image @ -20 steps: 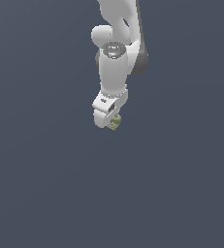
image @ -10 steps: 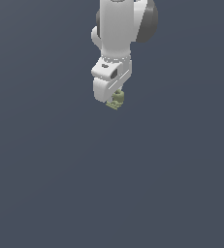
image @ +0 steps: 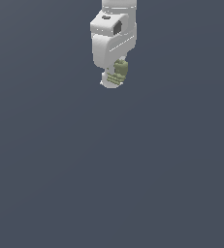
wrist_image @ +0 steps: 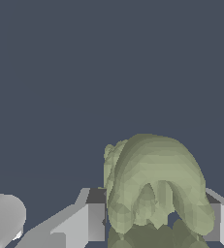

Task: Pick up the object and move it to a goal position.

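White, smooth-shelled end effector [image: 114,78] near top of exterior view, pointing down; fingers clenched on object [image: 118,72]; object olive-green, lumpy, ridged, faceted surface, seated between finger pads; wrist view: object [wrist_image: 154,186] bulges forward past grey finger [wrist_image: 95,215] faces on either side, rounded dome with lobed lower edge; uniform dark grey-blue backdrop behind.

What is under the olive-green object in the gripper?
Under the olive-green object, the wrist view shows darker olive-green shapes. Gripper fingers flank it on both sides. Its base between them is hidden.
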Robot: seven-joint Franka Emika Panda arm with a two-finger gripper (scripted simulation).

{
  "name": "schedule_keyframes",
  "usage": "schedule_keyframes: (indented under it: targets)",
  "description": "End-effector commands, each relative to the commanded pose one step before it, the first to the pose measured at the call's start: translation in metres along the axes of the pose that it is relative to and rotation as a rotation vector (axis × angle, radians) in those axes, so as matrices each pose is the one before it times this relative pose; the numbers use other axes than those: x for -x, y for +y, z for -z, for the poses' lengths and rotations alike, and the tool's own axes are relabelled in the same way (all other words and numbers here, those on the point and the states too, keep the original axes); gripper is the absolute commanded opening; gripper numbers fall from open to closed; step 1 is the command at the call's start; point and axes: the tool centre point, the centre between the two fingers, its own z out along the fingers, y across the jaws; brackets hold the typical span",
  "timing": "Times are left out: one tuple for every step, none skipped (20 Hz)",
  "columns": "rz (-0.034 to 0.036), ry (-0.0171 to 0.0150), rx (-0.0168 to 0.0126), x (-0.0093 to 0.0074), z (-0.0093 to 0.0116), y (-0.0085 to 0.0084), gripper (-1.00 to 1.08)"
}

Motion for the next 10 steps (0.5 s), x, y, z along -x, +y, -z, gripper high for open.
schedule_keyframes:
  targets:
    - [-0.00043, -0.00049, -0.00113, 0.00255, 0.02326, -0.00608, -1.0]
    - [0.0, 0.0, 0.0, 0.00074, 0.00828, -0.00197, -1.0]
    - [0.0, 0.0, 0.0, 0.00069, 0.00779, -0.00182, -1.0]
    - [-0.00053, -0.00042, 0.00015, 0.00064, 0.00725, -0.00157, -1.0]
    - [0.0, 0.0, 0.0, 0.00054, 0.00682, -0.00148, -1.0]
    - [0.0, 0.0, 0.0, 0.00047, 0.00632, -0.00132, -1.0]
    - [-0.0004, -0.00026, 0.00011, 0.00045, 0.00584, -0.00112, -1.0]
    - [0.0, 0.0, 0.0, 0.00037, 0.0054, -0.00107, -1.0]
    - [-0.0004, -0.00025, 0.00011, 0.00037, 0.0049, -0.0009, -1.0]
    - [0.0, 0.0, 0.0, 0.0003, 0.00444, -0.00086, -1.0]
